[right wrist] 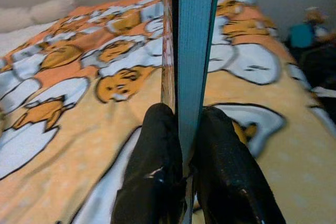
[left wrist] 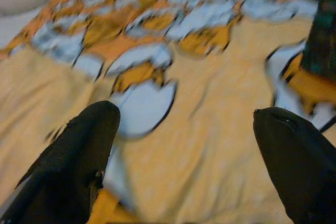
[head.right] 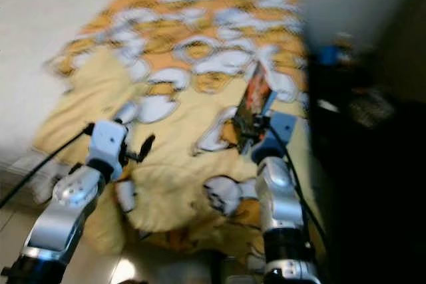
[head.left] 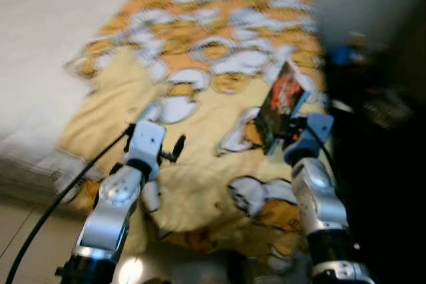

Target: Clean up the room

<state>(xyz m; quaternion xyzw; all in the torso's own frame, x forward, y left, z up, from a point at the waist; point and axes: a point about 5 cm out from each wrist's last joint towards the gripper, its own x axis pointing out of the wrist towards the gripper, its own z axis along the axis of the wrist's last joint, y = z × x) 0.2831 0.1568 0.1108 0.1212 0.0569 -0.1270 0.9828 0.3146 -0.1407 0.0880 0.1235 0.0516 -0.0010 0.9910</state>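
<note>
Left eye view, blurred: right gripper (head.left: 283, 139) sits centre-right of frame, pinching the near side edge of a thin flat book (head.left: 279, 101) that stands tilted in its grip, over the yellow-and-orange patterned blanket (head.left: 200, 84) on the bed (head.left: 40, 44). Left gripper (head.left: 174, 145) is lower left of centre, hovering over the blanket and carrying nothing. Right eye view: same layout, shifted left; the book (head.right: 253, 101) rises above the right gripper (head.right: 251, 136), dark furniture (head.right: 373, 164) down the right edge. Left wrist view: both black fingers (left wrist: 79, 161) spread wide at the bottom corners, nothing between them, blanket (left wrist: 210, 145) below; a dark shape at the right edge is probably the book, too blurred to be sure. Right wrist view: fingers (right wrist: 157, 171) pressed together on the book (right wrist: 191, 51) at bottom centre, its teal edge running straight up the middle of the frame. Handling judgement: light, stiff, likely a glossy cover, so it could slip or pivot. The grip is near the middle of one edge with book above and below the pinch, though it can still swing; a hold nearer a corner would be less steady.
</note>
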